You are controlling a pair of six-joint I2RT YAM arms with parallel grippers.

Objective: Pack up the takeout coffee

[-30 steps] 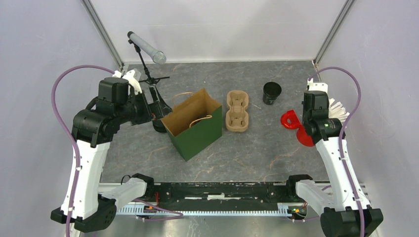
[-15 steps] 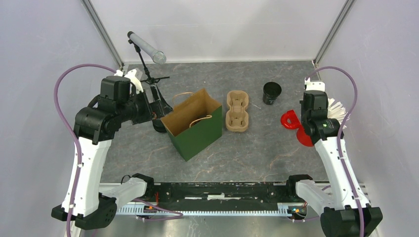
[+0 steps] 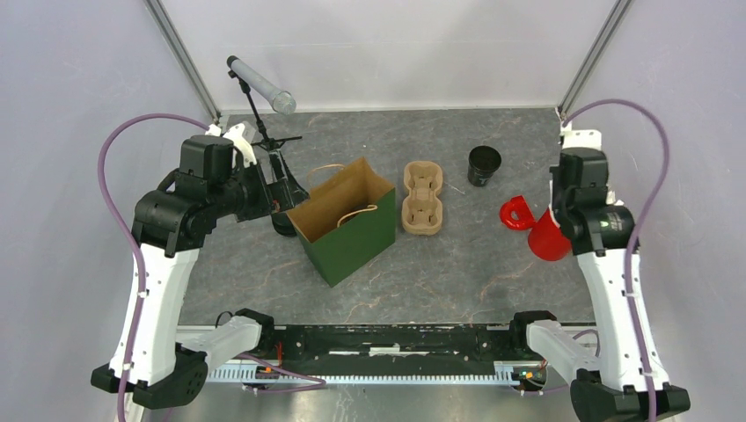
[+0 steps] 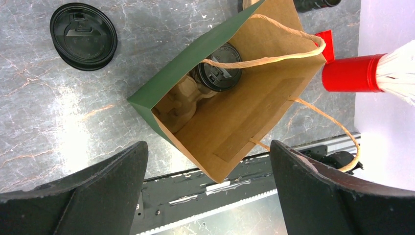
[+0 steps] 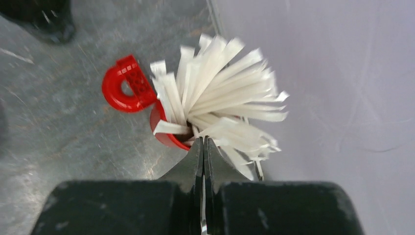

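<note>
hovering wide open over the bag, with the coffee inside it

the grey stone-patterned table [image 3: 440, 281] carries everything. a green paper bag [image 3: 352, 237] stands open a little left of the table's middle, its brown inside facing up. just right of it, toward the far edge, lies a two-hole cardboard cup tray [image 3: 422, 200] with both holes bare.

the left gripper [image 4: 208, 147] hangs above the bag's left side with its jaws spread as wide as they go and nothing between them. the right gripper [image 5: 202, 147] is at the right edge, jaws pressed flat together with no gap, its tips at the rim of a red cup [image 3: 547, 242] stuffed with white strips [image 5: 220, 93]. whether a strip is pinched between the tips cannot be told.

a grey tube [image 3: 259, 85] on a thin stand leans over the far left corner. a lidless black cup [image 3: 484, 164] stands upright near the far edge, right of the tray.

the takeout coffee [image 4: 220, 73] sits at the bottom of the bag, sip lid up, against the bag's far left wall and seated in a cardboard holder [image 4: 183, 95].

a squat black round piece [image 4: 83, 30] rests on the table just left of the bag. a red curved piece [image 3: 515, 214] lies just beside the red cup, on its left.
</note>
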